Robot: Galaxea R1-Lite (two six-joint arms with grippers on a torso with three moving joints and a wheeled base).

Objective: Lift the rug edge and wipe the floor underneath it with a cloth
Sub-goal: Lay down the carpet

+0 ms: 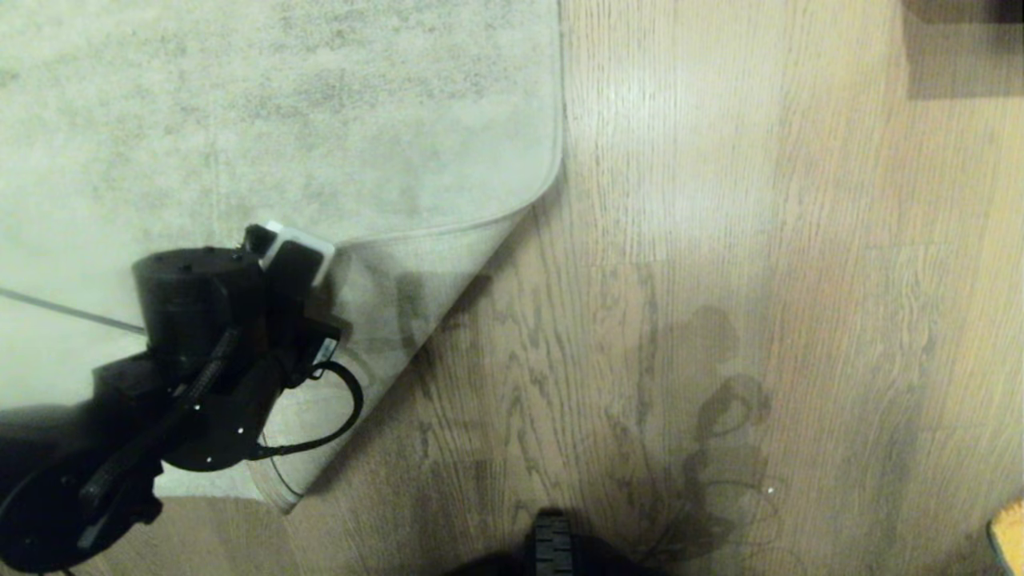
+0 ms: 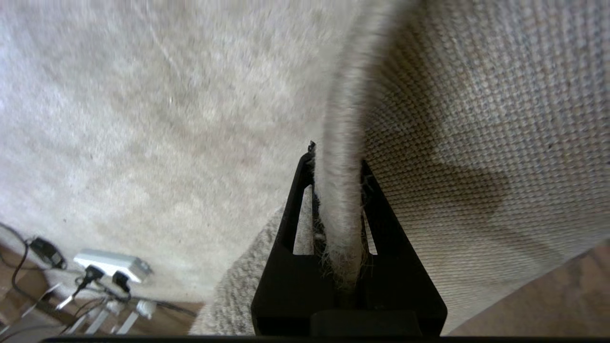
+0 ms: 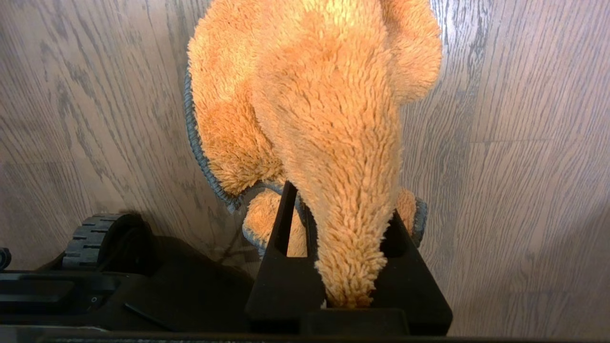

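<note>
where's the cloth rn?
The cloth is clamped in the right gripper, hanging over bare floor beside the robot's base. It shows in the right wrist view; just a bit of it is in the head view, at the lower right edge.

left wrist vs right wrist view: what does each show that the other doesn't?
Only the left wrist view: the left gripper shut on the rug edge, the woven backing turned up beside it, the rug's pile, and a power strip with cables.

Only the right wrist view: the right gripper shut on the orange cloth, which hangs over bare planks, and the robot's base with a wheel.

Both: black fingers clamped on something soft, and the wood floor, just a sliver of it in the left wrist view.
</note>
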